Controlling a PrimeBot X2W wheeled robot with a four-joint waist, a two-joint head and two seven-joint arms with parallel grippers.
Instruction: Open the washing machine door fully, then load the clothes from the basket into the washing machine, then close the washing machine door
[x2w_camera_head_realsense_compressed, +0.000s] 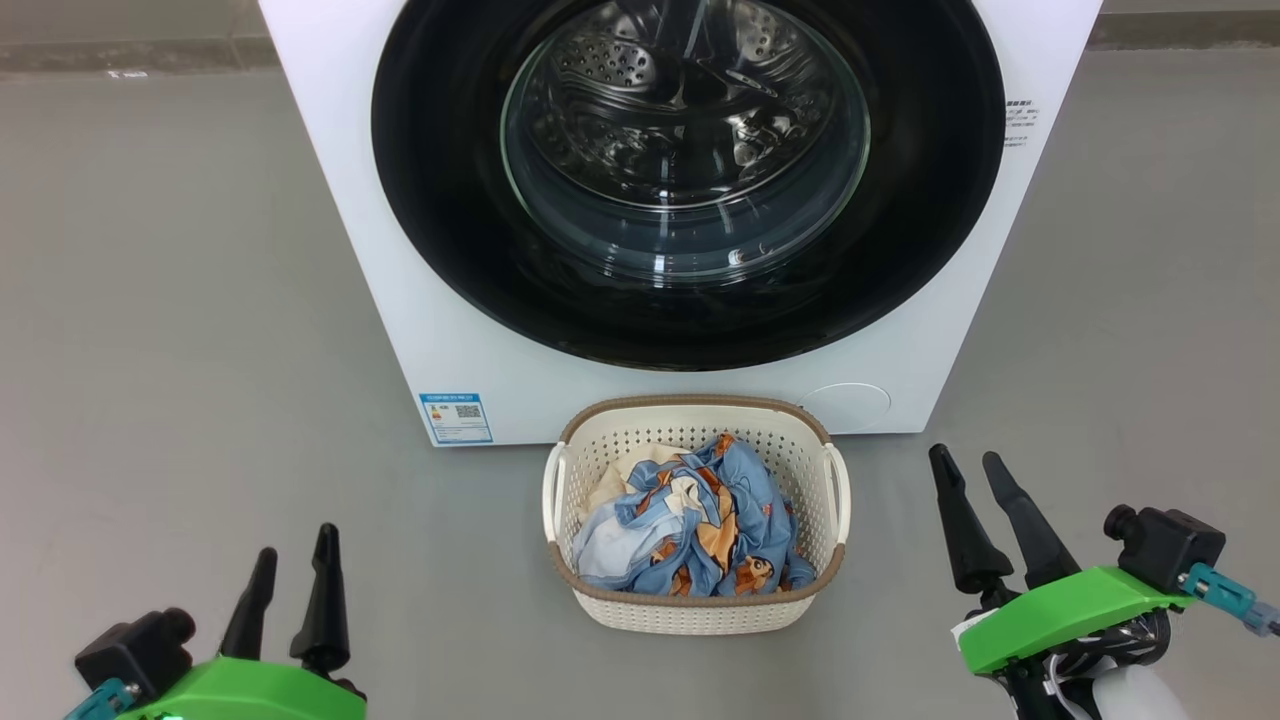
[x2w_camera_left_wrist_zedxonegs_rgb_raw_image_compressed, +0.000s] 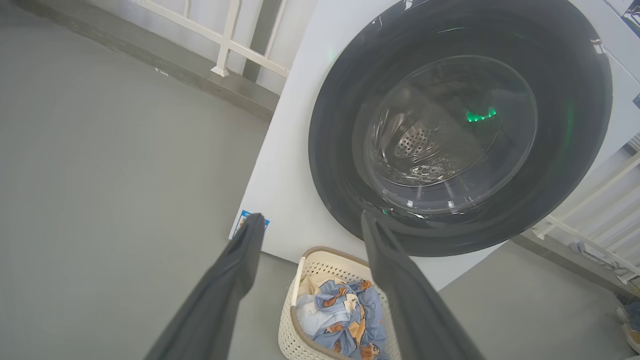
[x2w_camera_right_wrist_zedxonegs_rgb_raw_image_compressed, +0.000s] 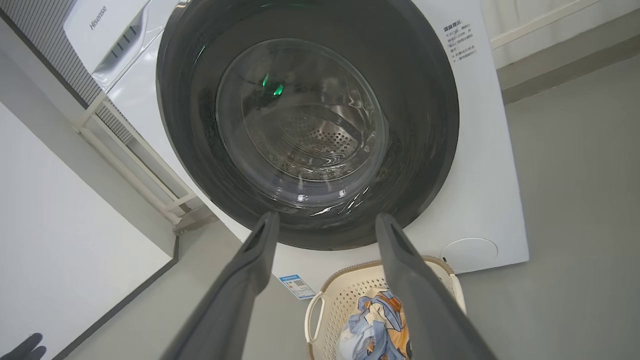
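Note:
The white washing machine (x2w_camera_head_realsense_compressed: 330, 150) stands ahead with its round washing machine door (x2w_camera_head_realsense_compressed: 440, 200) shut flat against the front, black rim around a clear glass bowl; the steel drum shows through the glass. On the floor before it sits the cream basket (x2w_camera_head_realsense_compressed: 690, 610) holding the blue printed and cream clothes (x2w_camera_head_realsense_compressed: 690, 520). My left gripper (x2w_camera_head_realsense_compressed: 296, 570) rests open at the lower left, well clear of the basket. My right gripper (x2w_camera_head_realsense_compressed: 970, 478) is open at the lower right, also apart from it. The left wrist view takes in the door (x2w_camera_left_wrist_zedxonegs_rgb_raw_image_compressed: 340, 100) and basket (x2w_camera_left_wrist_zedxonegs_rgb_raw_image_compressed: 290, 335), as does the right wrist view, door (x2w_camera_right_wrist_zedxonegs_rgb_raw_image_compressed: 425, 125) above basket (x2w_camera_right_wrist_zedxonegs_rgb_raw_image_compressed: 345, 295).
A blue label sticker (x2w_camera_head_realsense_compressed: 456, 417) and a round service cap (x2w_camera_head_realsense_compressed: 845, 407) mark the washer's lower front. Grey floor (x2w_camera_head_realsense_compressed: 150, 350) spreads on both sides. White railings (x2w_camera_left_wrist_zedxonegs_rgb_raw_image_compressed: 225, 40) stand behind the machine. A shoe (x2w_camera_left_wrist_zedxonegs_rgb_raw_image_compressed: 631, 327) lies at the right edge of the left wrist view.

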